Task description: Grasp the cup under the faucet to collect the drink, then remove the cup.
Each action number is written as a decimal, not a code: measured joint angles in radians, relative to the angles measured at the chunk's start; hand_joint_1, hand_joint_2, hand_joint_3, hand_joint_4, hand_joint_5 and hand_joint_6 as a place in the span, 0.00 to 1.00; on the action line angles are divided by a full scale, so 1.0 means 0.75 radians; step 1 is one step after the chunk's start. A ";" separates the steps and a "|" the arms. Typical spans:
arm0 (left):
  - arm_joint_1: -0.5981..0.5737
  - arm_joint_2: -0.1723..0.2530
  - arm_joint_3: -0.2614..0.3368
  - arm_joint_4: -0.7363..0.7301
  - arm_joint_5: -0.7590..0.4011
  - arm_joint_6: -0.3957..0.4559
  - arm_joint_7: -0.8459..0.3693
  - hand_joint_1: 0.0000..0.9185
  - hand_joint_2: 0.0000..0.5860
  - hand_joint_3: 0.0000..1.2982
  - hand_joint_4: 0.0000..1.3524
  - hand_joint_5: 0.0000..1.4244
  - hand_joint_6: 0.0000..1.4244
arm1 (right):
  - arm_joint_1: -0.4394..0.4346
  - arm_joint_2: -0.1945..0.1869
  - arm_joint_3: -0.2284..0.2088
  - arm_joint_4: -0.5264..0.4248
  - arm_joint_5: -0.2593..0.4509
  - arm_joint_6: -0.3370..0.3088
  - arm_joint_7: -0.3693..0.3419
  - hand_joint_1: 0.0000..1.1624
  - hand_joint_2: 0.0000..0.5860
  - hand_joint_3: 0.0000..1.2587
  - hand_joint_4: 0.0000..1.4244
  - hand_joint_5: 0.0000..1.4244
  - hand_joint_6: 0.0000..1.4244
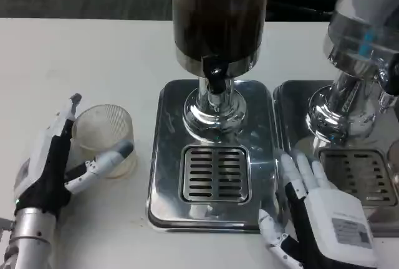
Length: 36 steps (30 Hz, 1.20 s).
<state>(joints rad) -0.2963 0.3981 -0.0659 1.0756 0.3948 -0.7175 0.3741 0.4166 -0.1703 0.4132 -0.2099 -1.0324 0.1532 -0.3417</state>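
The left hand [53,163] is open around the ribbed translucent plastic cup [105,138] on the white counter [81,63], left of the dark drink dispenser's black faucet [216,77], while the right hand [318,213] rests released beside the steel drip tray [215,172].

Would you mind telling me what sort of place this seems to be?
Probably a self-serve drinks station: a dark-filled beverage dispenser with a tap over a steel drip tray, a second dispenser alongside, and a clear cup by the left hand.

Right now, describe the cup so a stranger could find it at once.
Start at the dark drink dispenser on its steel drip tray. Left of the tray, on the white table, the left hand is open around the cup: clear, ribbed, the only plastic vessel.
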 measured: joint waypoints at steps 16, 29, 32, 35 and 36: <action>-0.032 -0.007 -0.043 0.045 0.001 -0.009 0.009 0.44 0.11 0.11 0.18 0.36 0.40 | 0.012 0.005 0.001 -0.005 0.013 0.007 0.000 0.10 0.90 0.05 0.00 0.02 0.14; -0.069 -0.005 -0.065 0.062 0.010 -0.020 0.044 0.53 0.15 0.47 0.61 0.74 0.84 | 0.013 0.014 0.001 -0.005 0.028 0.007 0.000 0.10 0.90 0.06 0.00 0.05 0.19; -0.071 -0.005 -0.079 0.064 0.016 -0.020 0.075 0.61 0.13 0.65 0.76 0.85 0.94 | 0.013 0.023 0.000 -0.005 0.041 0.007 0.000 0.10 0.90 0.06 0.00 0.05 0.20; -0.070 -0.005 -0.093 0.065 0.042 -0.020 0.124 0.60 0.11 0.68 0.79 0.87 0.95 | 0.011 0.024 0.000 -0.006 0.045 0.007 -0.002 0.10 0.89 0.06 0.00 0.06 0.20; -0.070 -0.005 -0.095 0.065 0.055 -0.019 0.143 0.60 0.10 0.68 0.79 0.87 0.95 | 0.010 0.024 0.000 -0.006 0.046 0.007 -0.002 0.10 0.88 0.06 0.00 0.06 0.20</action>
<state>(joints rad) -0.3489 0.3941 -0.1369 1.1240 0.4361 -0.7316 0.4814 0.4240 -0.1522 0.4129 -0.2146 -0.9980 0.1585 -0.3431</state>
